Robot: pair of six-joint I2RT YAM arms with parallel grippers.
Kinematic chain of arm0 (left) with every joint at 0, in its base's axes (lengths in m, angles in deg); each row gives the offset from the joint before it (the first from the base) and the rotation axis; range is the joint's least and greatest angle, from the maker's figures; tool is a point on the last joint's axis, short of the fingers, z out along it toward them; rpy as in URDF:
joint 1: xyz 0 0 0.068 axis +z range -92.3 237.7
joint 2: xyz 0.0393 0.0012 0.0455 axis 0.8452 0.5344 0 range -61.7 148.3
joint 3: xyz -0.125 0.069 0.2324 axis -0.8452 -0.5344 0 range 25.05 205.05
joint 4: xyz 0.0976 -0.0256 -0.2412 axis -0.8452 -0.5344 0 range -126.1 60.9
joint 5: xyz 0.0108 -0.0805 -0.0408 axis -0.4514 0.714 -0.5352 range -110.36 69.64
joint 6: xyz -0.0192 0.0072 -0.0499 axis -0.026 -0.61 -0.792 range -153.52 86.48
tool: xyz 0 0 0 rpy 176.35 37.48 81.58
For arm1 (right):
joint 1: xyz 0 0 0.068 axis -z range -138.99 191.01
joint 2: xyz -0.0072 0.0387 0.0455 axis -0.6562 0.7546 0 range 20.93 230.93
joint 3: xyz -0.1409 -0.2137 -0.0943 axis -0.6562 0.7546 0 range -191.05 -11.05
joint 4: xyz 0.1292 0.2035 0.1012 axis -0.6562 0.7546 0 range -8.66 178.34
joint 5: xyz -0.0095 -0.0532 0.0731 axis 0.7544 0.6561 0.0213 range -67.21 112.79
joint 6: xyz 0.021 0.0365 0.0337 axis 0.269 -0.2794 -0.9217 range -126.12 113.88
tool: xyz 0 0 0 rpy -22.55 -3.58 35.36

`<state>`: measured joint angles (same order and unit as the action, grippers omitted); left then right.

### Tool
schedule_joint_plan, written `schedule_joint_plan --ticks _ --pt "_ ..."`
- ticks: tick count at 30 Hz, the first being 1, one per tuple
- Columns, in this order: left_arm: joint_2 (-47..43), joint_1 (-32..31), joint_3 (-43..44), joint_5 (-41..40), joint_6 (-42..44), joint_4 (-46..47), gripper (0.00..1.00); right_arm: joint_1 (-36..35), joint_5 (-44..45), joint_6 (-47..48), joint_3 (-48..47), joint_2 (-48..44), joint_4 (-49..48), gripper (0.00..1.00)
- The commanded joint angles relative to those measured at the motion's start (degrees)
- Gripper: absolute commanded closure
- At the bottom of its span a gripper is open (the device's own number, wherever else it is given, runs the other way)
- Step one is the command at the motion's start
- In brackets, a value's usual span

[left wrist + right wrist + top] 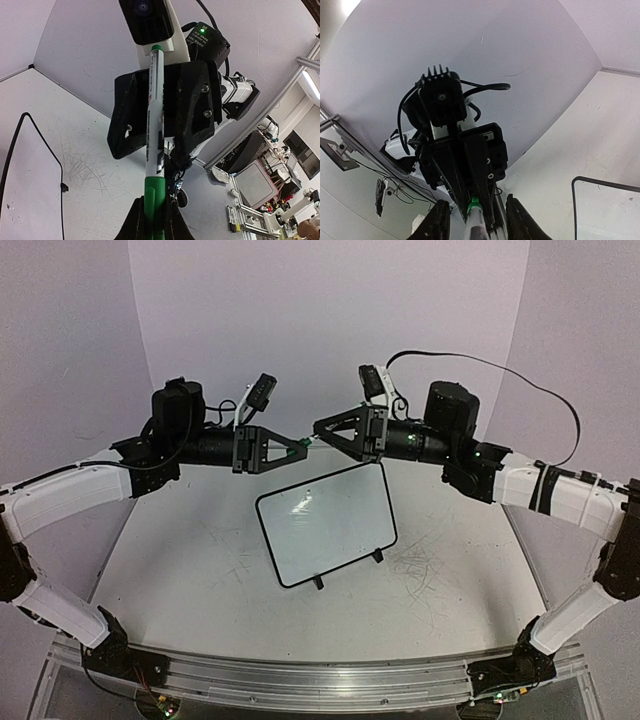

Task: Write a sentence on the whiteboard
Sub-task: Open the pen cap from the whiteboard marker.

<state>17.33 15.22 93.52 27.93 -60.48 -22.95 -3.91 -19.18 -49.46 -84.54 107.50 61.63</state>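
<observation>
Meeting nose to nose above the desk (180,570), two arms, one pen between them! The left end effector (290,447) is clamped tight on the single marker (155,130), a white barrel with green ends. It pinches the lower green end, and the barrel points straight at its partner. The right end effector (320,428) has its fingers (440,222) spread apart. The marker's far green tip sits between them with a gap on either side, so that one has hold of nothing. One whiteboard (330,520) lies flat on the desk just below the pair, fitted with its two black feet (318,582) and turned askew to the near edge.
</observation>
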Motion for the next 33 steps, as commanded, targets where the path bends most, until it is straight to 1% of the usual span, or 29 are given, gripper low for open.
schedule_joint_plan --ticks 1,5,9,13,16,20,26,28,30,31,33 --pt "-2.2 -0.1 -0.3 -2.0 -0.2 2.5 1.0 0.0 -1.6 -4.6 -2.0 2.0 -7.7 0.7" --pt "-2.1 -0.1 -0.4 -2.4 -0.4 2.6 1.0 0.0 -1.7 -4.8 -2.0 2.4 -8.1 0.87" --pt "-2.1 -0.1 -0.6 -2.3 -0.4 2.6 1.0 0.1 -0.7 -5.6 -1.0 1.9 -8.7 0.99" --pt "-2.5 -0.1 -1.5 -2.7 -0.5 2.6 1.0 1.3 -0.3 -5.9 0.1 0.6 -9.1 1.0" --pt "-3.3 0.2 -2.6 -2.8 -0.5 2.5 1.0 4.1 -0.8 -6.4 1.7 -1.6 -9.2 1.0" --pt "-5.1 1.1 -4.0 -2.4 0.1 2.5 1.0 10.8 -2.8 -7.2 5.2 -5.5 -9.4 1.0" --pt "-7.9 3.2 -5.5 -2.6 0.5 2.0 1.0 22.9 -6.5 -8.7 11.0 -12.1 -9.4 1.0" --pt "-8.7 4.2 -5.4 -6.1 0.4 -0.4 1.0 25.1 -6.4 -8.9 12.9 -14.1 -9.3 1.0" --pt "-9.4 5.2 -4.6 -12.6 0.9 -5.6 1.0 26.1 -5.6 -8.3 14.4 -15.4 -8.4 1.0" --pt "-9.7 5.5 -3.9 -17.6 1.5 -9.5 1.0 26.2 -4.9 -7.4 14.8 -15.9 -7.2 1.0" --pt "-10.1 5.8 -2.4 -31.2 2.3 -16.5 1.0 26.2 -3.9 -6.0 15.3 -16.6 -5.0 1.0"
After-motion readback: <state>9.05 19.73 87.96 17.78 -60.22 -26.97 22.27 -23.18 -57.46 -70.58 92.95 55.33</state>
